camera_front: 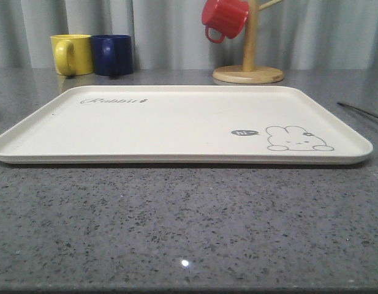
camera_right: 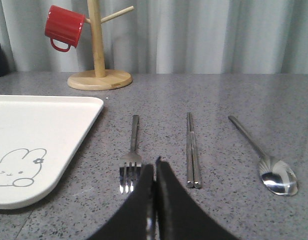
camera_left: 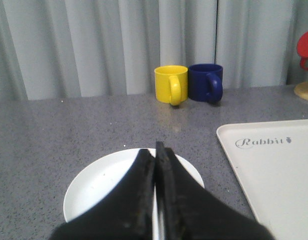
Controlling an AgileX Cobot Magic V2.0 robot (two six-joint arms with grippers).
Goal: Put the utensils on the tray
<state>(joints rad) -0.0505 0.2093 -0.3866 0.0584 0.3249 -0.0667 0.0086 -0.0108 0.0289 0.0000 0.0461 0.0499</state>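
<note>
**Cutlery lies beside the bare tray**

The cream tray sits on the grey table. To its right lie the spoon, chopsticks and fork, side by side. Right gripper and left gripper are both pressed together, holding nothing.

L gripper fingers pressed together; R gripper same, both low.
</note>
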